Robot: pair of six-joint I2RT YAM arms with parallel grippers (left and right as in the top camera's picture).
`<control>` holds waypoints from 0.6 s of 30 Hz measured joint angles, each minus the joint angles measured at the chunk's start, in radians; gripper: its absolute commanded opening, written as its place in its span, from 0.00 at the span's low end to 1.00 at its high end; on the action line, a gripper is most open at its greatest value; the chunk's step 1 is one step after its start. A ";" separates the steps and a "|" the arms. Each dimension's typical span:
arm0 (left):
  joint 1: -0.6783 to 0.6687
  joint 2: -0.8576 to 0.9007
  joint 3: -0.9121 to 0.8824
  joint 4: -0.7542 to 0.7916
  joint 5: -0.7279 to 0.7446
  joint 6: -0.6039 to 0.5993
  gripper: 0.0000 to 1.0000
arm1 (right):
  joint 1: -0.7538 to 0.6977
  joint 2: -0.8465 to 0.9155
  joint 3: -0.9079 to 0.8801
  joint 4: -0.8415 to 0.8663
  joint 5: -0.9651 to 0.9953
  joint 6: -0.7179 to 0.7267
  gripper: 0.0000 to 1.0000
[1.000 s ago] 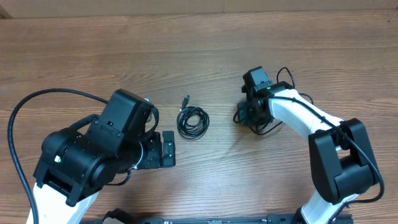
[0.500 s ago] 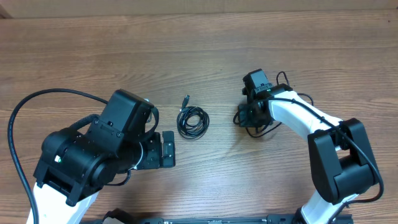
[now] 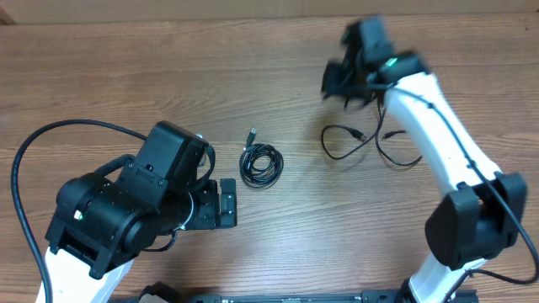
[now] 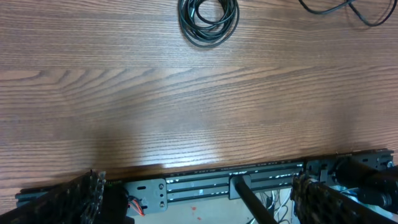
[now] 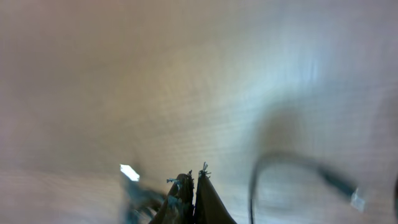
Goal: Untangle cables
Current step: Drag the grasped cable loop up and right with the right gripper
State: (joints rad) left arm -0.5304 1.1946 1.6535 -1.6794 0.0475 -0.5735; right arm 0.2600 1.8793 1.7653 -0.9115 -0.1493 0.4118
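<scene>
Untangling step: judged from the layout, one bundle is being drawn apart on the right while a second bundle waits untouched.
Right gripper [image 3: 358, 63]: sits toward the far side of the table [image 3: 126, 67], blurred in both views. Its jaws are clenched tight together. Whether a strand is nipped between them I cannot tell, though thin lines seem to run from it down to the wood.
Loose cables [image 3: 349, 143]: they lie in open curves on the table below the right gripper, one loop to the left and a second strand trailing right. They are likely spread this way so that each strand can be followed singly. A plug [image 5: 354, 199] shows at one end in the right wrist view.
Coiled cable [image 3: 261, 164]: a tight round coil at mid-table, with its plug end pointing away from the robot. It is well apart from the loose strands, so the two do not re-knot.
Left gripper [image 3: 221, 202]: released, with the fingers spread wide. It hangs high above the table near the coil and holds nothing, probably parked out of the way.
Open room: bare wood lies to the far left and between the coil and the loose strands, good for laying out a cord.
Edges: the far table edge is close behind the right gripper. A metal rail [image 4: 149, 190] bounds the near side.
</scene>
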 measured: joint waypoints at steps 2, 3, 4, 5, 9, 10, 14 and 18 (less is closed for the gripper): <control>0.000 0.000 0.000 -0.002 0.000 0.000 1.00 | -0.037 0.000 0.101 -0.010 0.001 0.003 0.04; 0.000 0.000 0.000 -0.004 0.000 0.000 0.99 | -0.057 -0.001 0.139 -0.013 0.001 0.003 0.04; 0.000 0.000 0.000 -0.006 0.000 0.000 1.00 | -0.079 -0.003 0.171 -0.016 0.003 0.003 0.09; 0.000 0.000 0.000 -0.007 0.000 0.000 1.00 | -0.107 -0.007 0.195 -0.032 0.005 0.006 0.18; 0.000 0.000 0.000 -0.008 0.000 0.000 1.00 | -0.173 -0.013 0.205 -0.135 0.029 0.006 0.33; 0.000 0.000 0.000 -0.008 0.000 0.000 1.00 | -0.184 -0.013 0.199 -0.170 0.046 0.005 0.37; 0.000 0.000 0.000 -0.007 0.000 0.000 0.99 | -0.213 -0.013 0.153 -0.263 0.124 0.013 0.66; 0.000 0.003 0.000 -0.004 0.000 0.000 0.99 | -0.235 -0.011 0.101 -0.318 0.148 0.007 0.67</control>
State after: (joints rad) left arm -0.5304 1.1973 1.6535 -1.6833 0.0475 -0.5735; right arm 0.0254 1.8679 1.8660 -1.2297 -0.0010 0.4187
